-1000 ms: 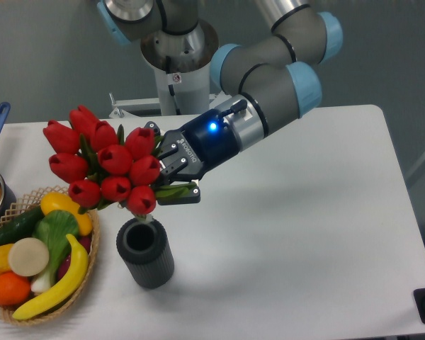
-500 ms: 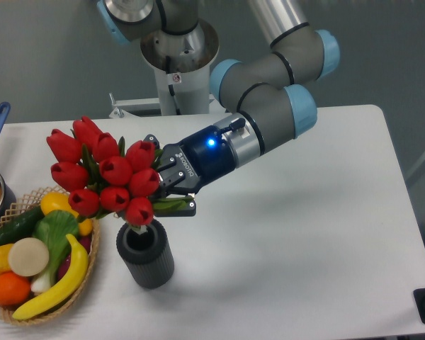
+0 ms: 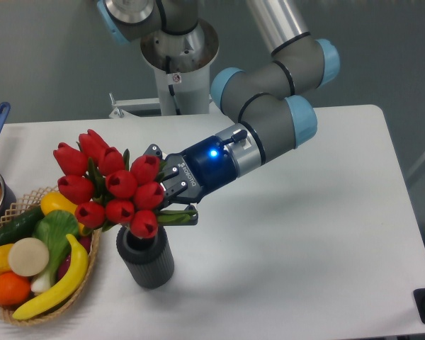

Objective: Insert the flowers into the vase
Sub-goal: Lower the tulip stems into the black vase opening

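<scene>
While the gripper (image 3: 171, 200) holds the flowers (image 3: 110, 188) by the green stems, its fingers (image 3: 178, 217) narrow and clamped on the bunch, you have the stem ends right at the mouth of the vase (image 3: 145, 253). Whether the ends are already inside the rim can't be told; the lowest red head covers the opening. The vase stands upright on the tabletop (image 3: 304, 234), just below and slightly to the camera-left of the fingers, near enough that the lower finger sits almost over its rim. The bunch's long axis is tilted: heads fan up and away to the camera-left of the fingers, stems running down toward the vase mouth, so it's not vertical yet. That tilt versus the upright vase is what your next move turns on, I'd judge: bring the bunch more upright, keep the stems centred over the mouth, then go straight down before letting go. Risk as I read it: release early and the top-heavy heads tip the bunch out to the camera-left, toward the basket (image 3: 85, 283) of fruit and vegetables standing beside the vase, or a sideways push rocks the vase. Insertion looks begun, not finished.
</scene>
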Controlling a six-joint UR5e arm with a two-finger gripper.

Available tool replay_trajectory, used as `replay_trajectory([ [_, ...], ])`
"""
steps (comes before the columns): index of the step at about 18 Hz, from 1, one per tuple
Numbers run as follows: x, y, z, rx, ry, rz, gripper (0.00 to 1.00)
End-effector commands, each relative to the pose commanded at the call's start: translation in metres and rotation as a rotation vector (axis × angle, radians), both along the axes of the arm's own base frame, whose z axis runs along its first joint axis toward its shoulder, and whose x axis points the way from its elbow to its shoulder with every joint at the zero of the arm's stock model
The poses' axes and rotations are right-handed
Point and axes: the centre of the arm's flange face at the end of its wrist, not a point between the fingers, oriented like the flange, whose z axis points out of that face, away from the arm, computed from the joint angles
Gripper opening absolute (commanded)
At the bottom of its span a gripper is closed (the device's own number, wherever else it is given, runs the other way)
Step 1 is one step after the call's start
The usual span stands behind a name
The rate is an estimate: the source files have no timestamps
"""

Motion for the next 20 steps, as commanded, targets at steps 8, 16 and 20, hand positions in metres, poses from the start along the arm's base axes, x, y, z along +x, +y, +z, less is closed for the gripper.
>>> replay_trajectory([
  [8,0.002,0.005,-0.019,-0.019,-0.024,-0.009,0.33],
  [16,0.014,-0.003,-0.048,-0.026,-0.021,-0.008,0.33],
  [20,0.015,-0.004,-0.055,-0.034,-0.032,-0.008,0.33],
])
